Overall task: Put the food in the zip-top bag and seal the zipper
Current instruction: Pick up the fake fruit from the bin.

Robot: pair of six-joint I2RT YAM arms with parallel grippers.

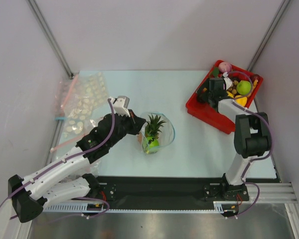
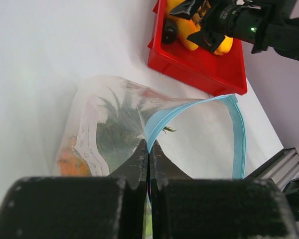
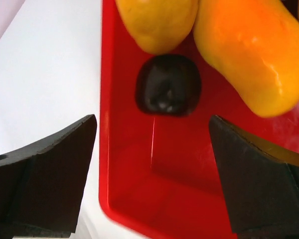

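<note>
The clear zip-top bag (image 1: 162, 130) lies mid-table with its mouth held open. Inside it are the orange pineapple (image 2: 67, 162) with green leaves (image 1: 154, 124) and a green round fruit (image 1: 150, 145). My left gripper (image 2: 149, 144) is shut on the light-blue zipper (image 2: 236, 134) at the left side of the mouth. My right gripper (image 3: 152, 149) hangs open over the near-left corner of the red tray (image 3: 139, 199), with nothing between its fingers. Just beyond its fingertips lies a dark piece (image 3: 168, 89), next to a yellow piece (image 3: 157, 22) and an orange piece (image 3: 244, 55).
The red tray (image 1: 205, 113) at the back right holds more toy foods, among them a green apple (image 1: 243, 87) and a pink one (image 1: 224, 66). A heap of clear bags with pink strips (image 1: 84, 102) lies at the back left. Walls close in both sides.
</note>
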